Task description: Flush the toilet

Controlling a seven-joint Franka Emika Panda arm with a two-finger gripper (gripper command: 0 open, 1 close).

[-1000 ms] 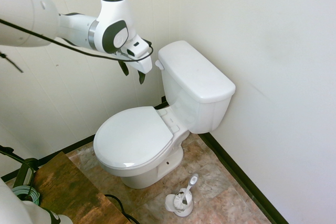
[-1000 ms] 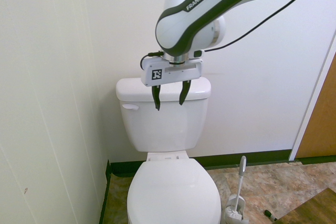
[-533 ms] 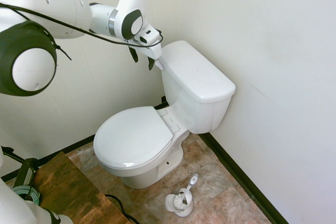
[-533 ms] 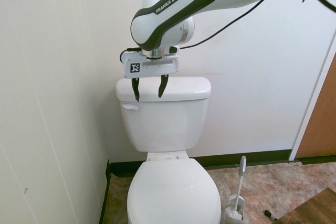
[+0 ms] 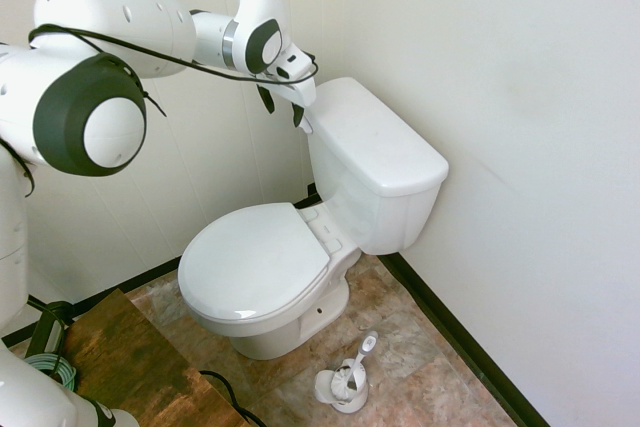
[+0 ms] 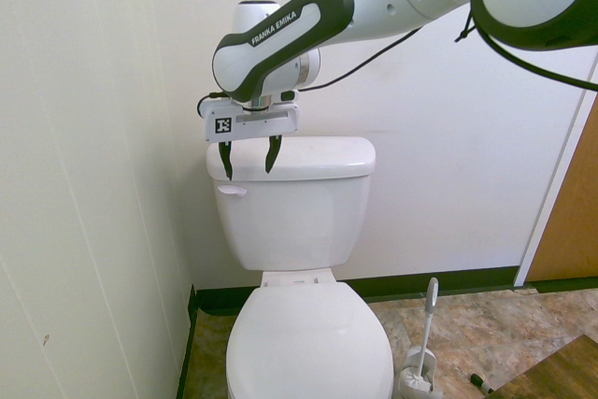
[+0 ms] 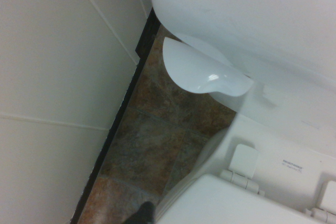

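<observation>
- The toilet (image 5: 300,247) fills the centre of the first exterior view, its seat lid (image 5: 255,259) down and its boxy tank (image 5: 375,172) against the back wall; in the second exterior view it stands at lower centre, seen from the front.
- The small white flush lever (image 6: 232,190) sits on the tank's front face near the upper left corner in the second exterior view; in the wrist view it shows as a rounded white paddle (image 7: 202,74) above brown floor tiles (image 7: 152,140).
- The tool (image 6: 248,158) hangs from the white arm at upper centre of the second exterior view, pointing nearly straight down, over the left end of the tank lid (image 6: 299,156).
- Its two dark fingers (image 6: 225,161) stand spread apart with nothing between them; their tips are level with the lid's edge, just above the lever and not touching it.
- A white toilet-brush holder (image 5: 345,382) with its brush sits on the floor at lower centre right of the first exterior view, apart from the bowl.
</observation>
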